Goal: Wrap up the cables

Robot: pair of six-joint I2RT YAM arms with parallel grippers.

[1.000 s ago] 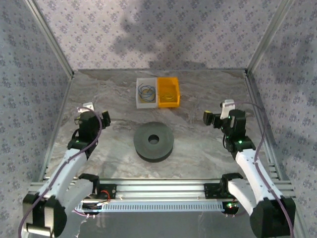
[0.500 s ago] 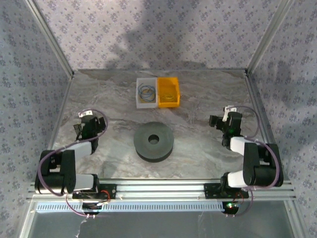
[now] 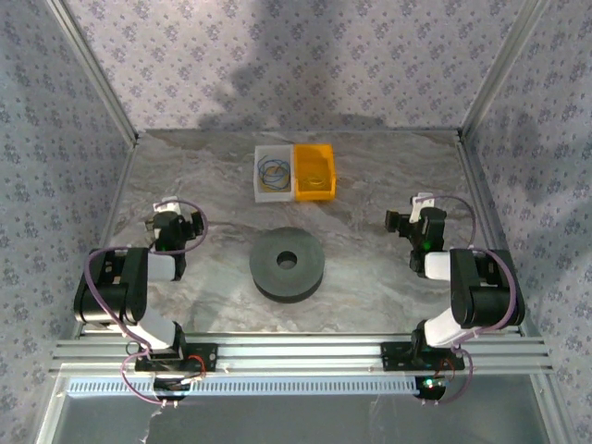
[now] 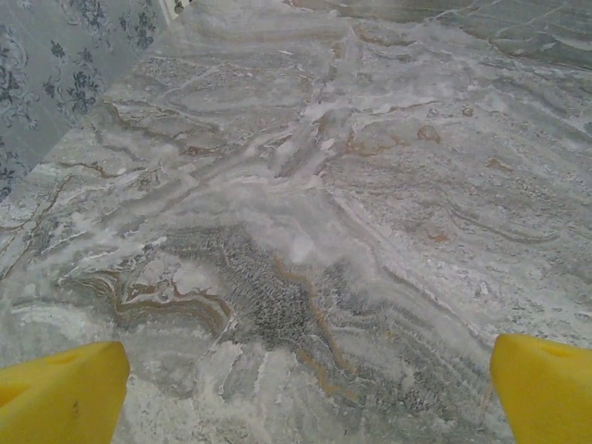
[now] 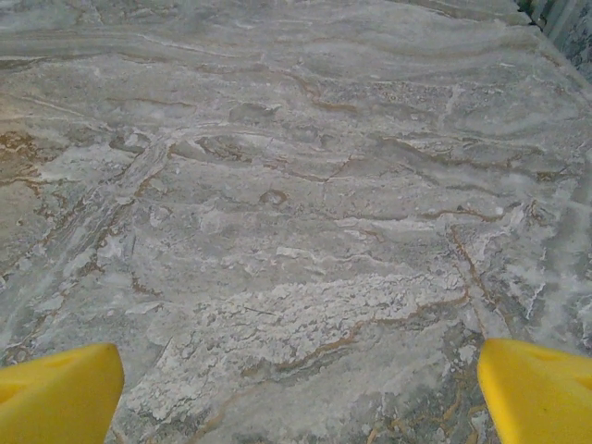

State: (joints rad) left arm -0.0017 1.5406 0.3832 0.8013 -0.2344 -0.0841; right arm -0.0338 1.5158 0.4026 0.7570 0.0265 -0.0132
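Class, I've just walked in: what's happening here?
Nothing is being handled. The robot's left hand and right hand are both open and empty over the marbled grey table. The thick black round spool sits untouched between them, with a white bin of wire loops and a yellow bin behind it.

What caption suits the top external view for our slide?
Left arm and right arm folded beside a black spool; beyond it, white bin and yellow bin hold wire loops.
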